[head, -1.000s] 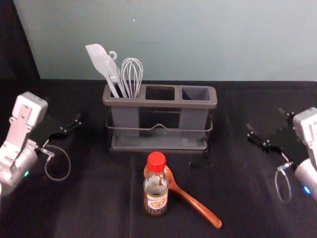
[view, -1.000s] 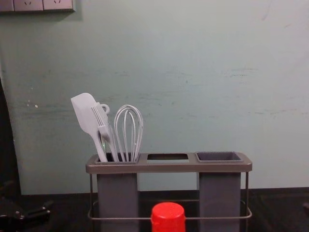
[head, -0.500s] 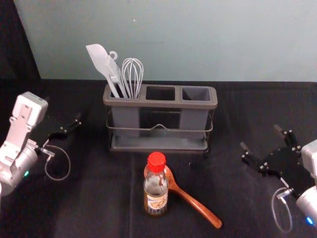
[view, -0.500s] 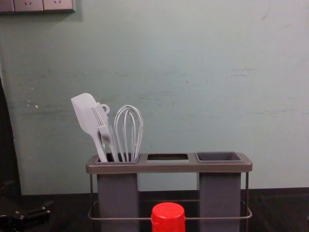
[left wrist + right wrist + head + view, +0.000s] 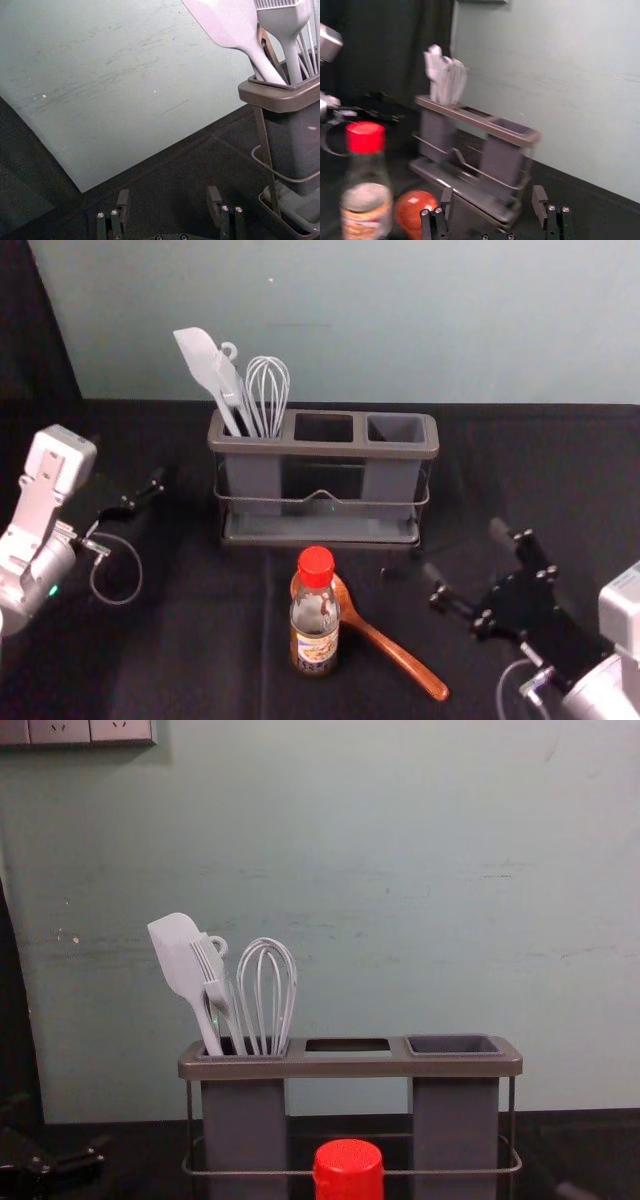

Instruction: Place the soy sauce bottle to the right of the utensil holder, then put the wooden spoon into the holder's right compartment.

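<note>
We see one clear soy sauce bottle (image 5: pixel 315 625), red-capped and upright on black cloth (image 5: pixel 190 640), before the wire-framed, smooth-rimmed utensil holder (image 5: pixel 330 448). One glossy wooden spoon (image 5: pixel 402 660) lies partly behind our bottle, its rounded handle angling right and nearer us. We count three squared compartments; the left one bears a whisk (image 5: pixel 268 390) and a flat-bladed spatula (image 5: pixel 200 355). Cloth separates our right gripper (image 5: pixel 465 550), fingers apart, from the spoon; our left gripper (image 5: pixel 150 490) waits left of the holder, fingers spread.
</note>
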